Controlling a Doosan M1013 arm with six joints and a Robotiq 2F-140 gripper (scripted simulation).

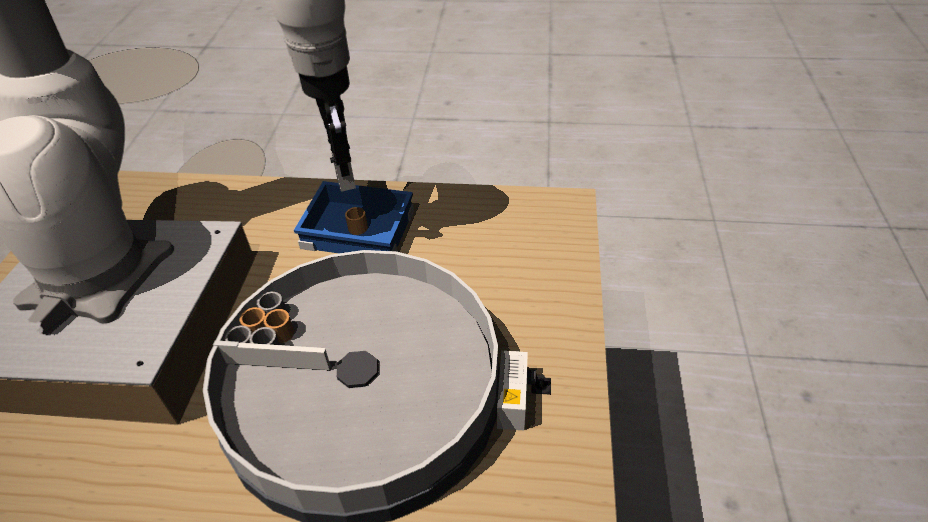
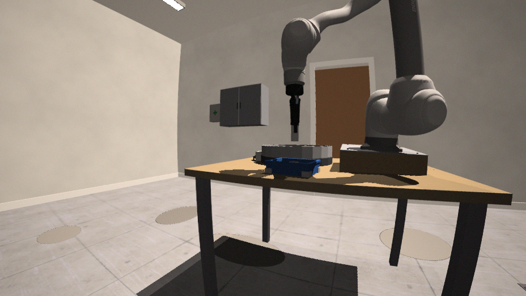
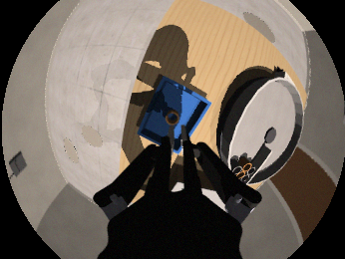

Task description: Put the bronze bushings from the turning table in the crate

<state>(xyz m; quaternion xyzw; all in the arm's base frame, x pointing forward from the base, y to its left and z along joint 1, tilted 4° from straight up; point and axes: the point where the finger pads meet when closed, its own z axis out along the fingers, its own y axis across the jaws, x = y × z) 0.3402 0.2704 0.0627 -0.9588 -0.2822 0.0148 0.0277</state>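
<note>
My gripper [image 1: 347,184] [image 2: 294,136] [image 3: 177,130] is empty and nearly closed, a narrow gap between its fingertips. It hangs above the back part of the blue crate [image 1: 343,237] [image 2: 294,169] [image 3: 195,102]. One bronze bushing [image 1: 357,225] [image 3: 168,118] stands upright inside the crate. On the turning table [image 1: 402,422] [image 2: 290,151] [image 3: 249,110], a bronze bushing [image 1: 281,331] and another bronze bushing [image 1: 251,312] stand close together. A steel bushing [image 1: 269,301] stands behind them. Two more steel bushings stand in front of them, beside the divider.
The white divider [image 1: 279,356] [image 3: 259,164] runs from the turning table's rim towards the dark hub [image 1: 357,368] [image 3: 270,134]. A white box [image 1: 515,415] sits at the turning table's right side. The robot's base plate [image 1: 188,305] [image 2: 382,161] stands left of the turning table in the top view.
</note>
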